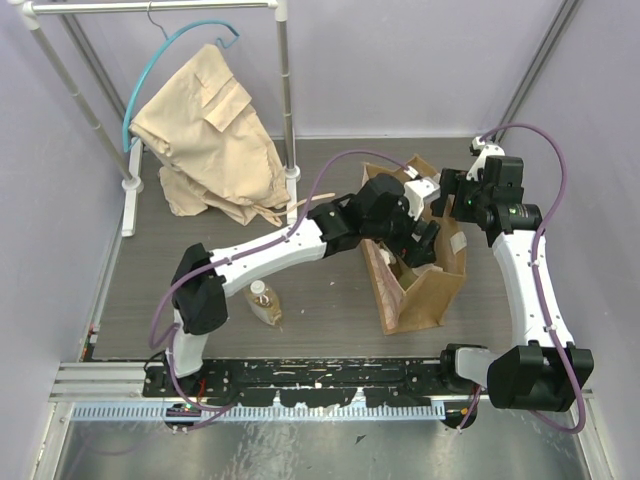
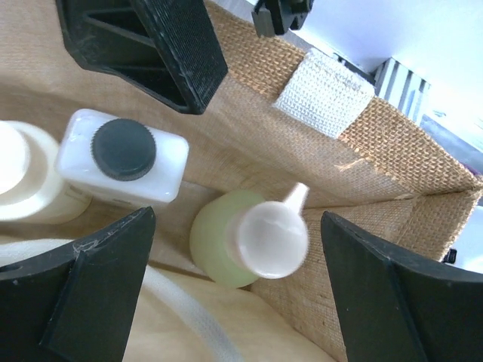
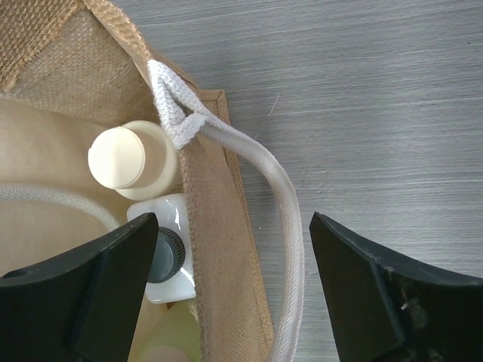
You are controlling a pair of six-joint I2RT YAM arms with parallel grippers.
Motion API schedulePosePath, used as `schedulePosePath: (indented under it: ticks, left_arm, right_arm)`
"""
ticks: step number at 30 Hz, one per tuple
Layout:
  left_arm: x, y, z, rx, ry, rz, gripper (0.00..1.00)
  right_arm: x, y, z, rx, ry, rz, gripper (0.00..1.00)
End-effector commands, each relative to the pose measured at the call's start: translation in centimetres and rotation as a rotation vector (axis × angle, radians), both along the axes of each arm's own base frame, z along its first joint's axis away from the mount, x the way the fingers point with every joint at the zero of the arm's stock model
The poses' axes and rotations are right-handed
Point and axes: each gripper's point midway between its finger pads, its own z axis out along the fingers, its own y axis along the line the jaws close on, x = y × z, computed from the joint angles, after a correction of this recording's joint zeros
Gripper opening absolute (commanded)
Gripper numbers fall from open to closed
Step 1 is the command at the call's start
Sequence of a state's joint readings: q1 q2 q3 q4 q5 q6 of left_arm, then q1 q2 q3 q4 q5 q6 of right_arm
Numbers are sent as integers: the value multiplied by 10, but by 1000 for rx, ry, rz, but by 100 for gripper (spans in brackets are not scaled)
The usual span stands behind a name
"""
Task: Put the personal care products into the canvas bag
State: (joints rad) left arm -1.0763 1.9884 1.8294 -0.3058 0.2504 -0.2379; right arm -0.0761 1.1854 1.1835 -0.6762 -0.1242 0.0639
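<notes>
With 3 bottles in the bag (image 1: 430, 292) and your left gripper (image 2: 238, 241) spread wide, empty, above the green bottle (image 2: 215, 245), right gripper (image 3: 234, 260) open astride the bag's rim, your next reach is probably the amber bottle (image 1: 265, 303) on the table (image 1: 330, 300).

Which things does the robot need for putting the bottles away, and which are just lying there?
For the job: canvas bag; inside it, cream bottle, white bottle with black cap, green-yellow bottle; amber bottle, on the table outside the bag.

Just lying about: beige garment, teal hanger, clothes rack.
</notes>
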Motion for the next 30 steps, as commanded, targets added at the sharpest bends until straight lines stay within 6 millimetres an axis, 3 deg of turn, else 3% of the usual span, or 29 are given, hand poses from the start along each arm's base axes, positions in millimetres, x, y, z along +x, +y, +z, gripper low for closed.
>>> schedulePosePath:
  ticks: [1,3,8,11,14,19,26,30]
  left_arm:
    - [3,20,67,-38,-89,56,98]
    - [3,35,91,-22,-125,79,98]
    - [1,87,149,14,-203,174,98]
    - [-2,130,159,70,-215,265,98]
    - [-4,182,140,184,-181,419,98]
    - [-15,271,86,382,-102,687,98]
    - [-50,320,20,417,65,801,98]
    - [-61,347,0,414,109,890,98]
  right_arm:
    - [7,2,12,9,-61,11,93]
    - [8,3,12,15,-64,18,100]
    - [10,6,12,31,-69,26,100]
    - [10,6,13,33,-70,24,100]
    - [10,6,14,36,-76,18,100]
    - [13,2,13,27,-78,-6,100]
    - [12,-9,16,-10,-72,-57,100]
    - [12,-7,15,-2,-71,-50,100]
